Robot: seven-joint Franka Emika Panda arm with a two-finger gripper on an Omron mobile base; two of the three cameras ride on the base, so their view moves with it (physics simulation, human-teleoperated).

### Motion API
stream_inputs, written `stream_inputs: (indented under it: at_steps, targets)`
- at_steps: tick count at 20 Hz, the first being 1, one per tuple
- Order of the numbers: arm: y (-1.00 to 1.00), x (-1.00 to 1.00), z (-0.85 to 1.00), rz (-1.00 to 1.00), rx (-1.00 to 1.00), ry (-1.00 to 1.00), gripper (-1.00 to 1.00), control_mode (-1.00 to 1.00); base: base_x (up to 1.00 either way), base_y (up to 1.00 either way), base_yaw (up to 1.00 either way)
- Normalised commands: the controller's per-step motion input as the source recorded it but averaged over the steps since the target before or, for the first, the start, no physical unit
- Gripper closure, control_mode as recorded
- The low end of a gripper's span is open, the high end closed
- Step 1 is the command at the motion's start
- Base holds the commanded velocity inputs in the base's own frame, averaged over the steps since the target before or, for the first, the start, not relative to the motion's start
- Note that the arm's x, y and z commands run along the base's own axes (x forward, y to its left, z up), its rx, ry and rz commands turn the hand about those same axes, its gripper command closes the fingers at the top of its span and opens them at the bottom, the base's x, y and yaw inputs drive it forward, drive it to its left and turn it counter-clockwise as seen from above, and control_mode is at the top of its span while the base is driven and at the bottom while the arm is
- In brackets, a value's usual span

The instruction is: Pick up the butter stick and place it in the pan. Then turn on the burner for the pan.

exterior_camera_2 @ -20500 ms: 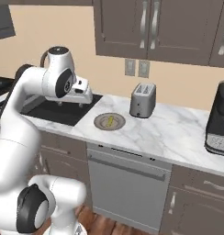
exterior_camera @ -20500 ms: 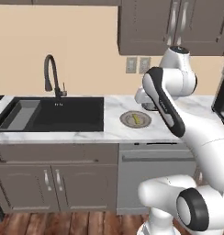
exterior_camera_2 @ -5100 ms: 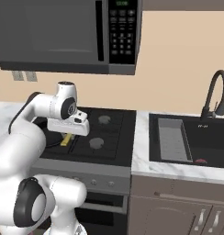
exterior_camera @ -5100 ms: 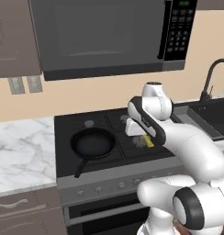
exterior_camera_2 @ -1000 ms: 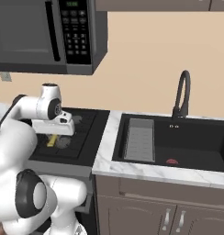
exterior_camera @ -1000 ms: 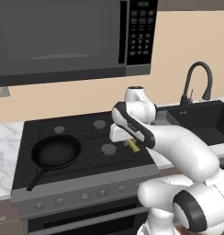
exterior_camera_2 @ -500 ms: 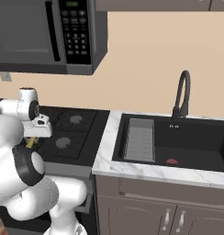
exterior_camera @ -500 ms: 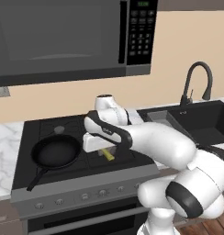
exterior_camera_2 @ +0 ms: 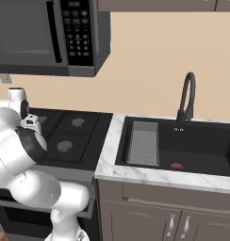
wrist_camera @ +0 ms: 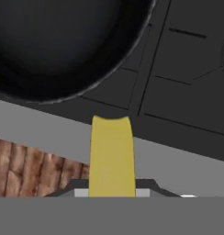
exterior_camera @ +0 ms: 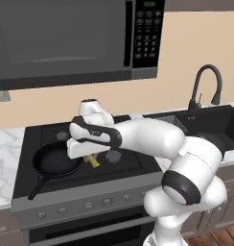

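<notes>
The gripper (exterior_camera: 90,157) is clamped on the butter stick (exterior_camera: 93,161), which juts from its closed jaws just right of the pan (exterior_camera: 56,161) on the cooktop (exterior_camera: 133,161). Over the last second the arm has swung left across the stove, carrying the yellow bar from the right-hand burners to the pan's near right edge. In the hand view the butter stick (wrist_camera: 111,156) points toward the pan's dark rim (wrist_camera: 93,85) but hangs short of it, over the stove's front edge. The delivery looks nearly done: a little more travel left and far, then release. The burner stays to be lit.
</notes>
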Motion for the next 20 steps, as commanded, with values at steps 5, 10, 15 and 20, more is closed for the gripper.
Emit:
stream_inputs:
  at_steps: [5, 10, 15, 20]
  targets:
    - [0.51, 0.34, 0.00, 0.00, 0.00, 0.00, 1.00, -1.00, 0.00, 0.00, 0.00]
    - [0.50, 0.37, -0.03, 0.00, 0.00, 0.01, 1.00, -1.00, 0.00, 0.00, 0.00]
    - [0.46, 0.35, -0.09, 0.00, 0.00, 0.00, 1.00, -1.00, 0.00, 0.00, 0.00]
    - [0.20, 0.27, -0.23, 0.00, 0.00, 0.00, 1.00, -1.00, 0.00, 0.00, 0.00]
